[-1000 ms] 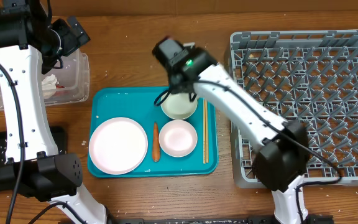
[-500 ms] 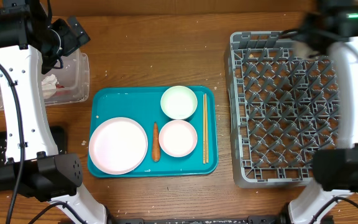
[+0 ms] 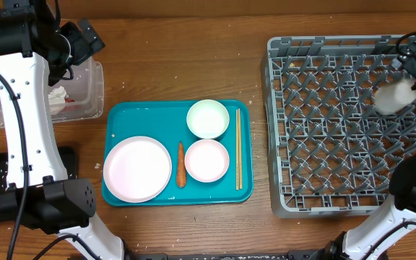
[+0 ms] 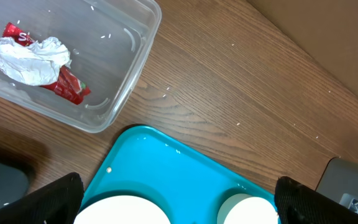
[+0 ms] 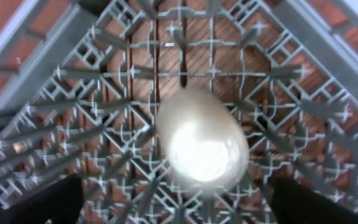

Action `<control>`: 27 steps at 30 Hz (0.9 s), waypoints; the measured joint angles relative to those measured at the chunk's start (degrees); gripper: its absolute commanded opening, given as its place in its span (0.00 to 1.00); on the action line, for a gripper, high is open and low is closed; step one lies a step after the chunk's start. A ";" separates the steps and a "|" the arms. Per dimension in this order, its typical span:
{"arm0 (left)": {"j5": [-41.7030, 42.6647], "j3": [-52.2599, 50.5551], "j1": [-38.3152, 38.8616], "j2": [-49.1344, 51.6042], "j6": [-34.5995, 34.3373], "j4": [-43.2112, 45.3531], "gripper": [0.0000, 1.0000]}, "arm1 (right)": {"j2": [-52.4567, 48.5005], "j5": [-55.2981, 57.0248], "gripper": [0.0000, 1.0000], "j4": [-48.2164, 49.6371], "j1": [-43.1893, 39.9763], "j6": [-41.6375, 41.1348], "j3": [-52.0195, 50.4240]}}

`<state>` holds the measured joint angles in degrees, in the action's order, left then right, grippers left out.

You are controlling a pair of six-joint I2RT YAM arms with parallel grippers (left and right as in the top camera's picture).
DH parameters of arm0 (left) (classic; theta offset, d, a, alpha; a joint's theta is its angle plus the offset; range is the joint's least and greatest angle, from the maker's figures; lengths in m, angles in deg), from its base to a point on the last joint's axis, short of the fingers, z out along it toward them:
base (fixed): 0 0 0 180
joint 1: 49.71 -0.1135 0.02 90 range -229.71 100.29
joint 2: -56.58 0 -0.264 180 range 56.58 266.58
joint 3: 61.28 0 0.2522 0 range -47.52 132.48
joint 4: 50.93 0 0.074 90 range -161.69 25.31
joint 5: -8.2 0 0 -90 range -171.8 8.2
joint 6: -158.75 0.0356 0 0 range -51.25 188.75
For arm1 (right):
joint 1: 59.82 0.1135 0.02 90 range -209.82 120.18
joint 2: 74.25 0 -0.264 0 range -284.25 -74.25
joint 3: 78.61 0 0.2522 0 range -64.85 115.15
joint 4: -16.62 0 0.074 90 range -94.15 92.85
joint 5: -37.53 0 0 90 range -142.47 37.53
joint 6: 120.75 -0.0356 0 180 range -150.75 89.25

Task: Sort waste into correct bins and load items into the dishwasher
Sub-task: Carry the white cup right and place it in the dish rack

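- While the right gripper [image 5: 178,202] hangs over the dish rack [image 3: 273,144], its two fingers stand wide apart at the lower corners of the wrist view and grip nothing. The small white cup [image 5: 202,140] shows blurred between them, touching neither.
- Nearest risk: the cup looks loose above the upright pegs, so it may bounce, tip onto its side or wedge crookedly. Whether it rests on the rack cannot be told.
- On lifting away, a finger carried too low could catch a peg or knock the cup.
- Further off, the teal tray [image 3: 118,119] holds the plate [image 3: 137,168], white bowl [image 3: 208,118], pinkish bowl [image 3: 206,159], carrot [image 3: 181,173] and chopsticks [image 3: 237,148]. The carrot lies just beside the plate and the pinkish bowl, so a grab at either could roll it.
- Farthest, the left gripper [image 4: 184,199] hovers fully open and empty near the clear tub [image 4: 138,68], which holds the napkin [image 4: 33,59] and red wrapper [image 4: 67,87]. A careless sweep could shove the tub.
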<state>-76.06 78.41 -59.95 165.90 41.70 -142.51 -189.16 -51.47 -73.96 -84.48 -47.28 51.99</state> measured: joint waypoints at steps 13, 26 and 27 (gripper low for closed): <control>0.00 0.00 0.00 0.00 0.00 0.00 1.00 | 1.46 -6.32 1.00 -5.73 9.57 0.11 -0.07; 0.00 0.00 0.00 0.00 0.00 0.00 1.00 | 2.99 -13.53 1.00 5.44 44.96 0.07 -4.87; 0.00 0.00 0.00 0.00 0.00 0.00 1.00 | 2.99 -12.98 1.00 8.50 48.57 -0.37 -6.08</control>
<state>-76.06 78.41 -59.95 165.90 41.70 -142.51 -186.17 -64.45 -65.46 -35.92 -47.65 45.91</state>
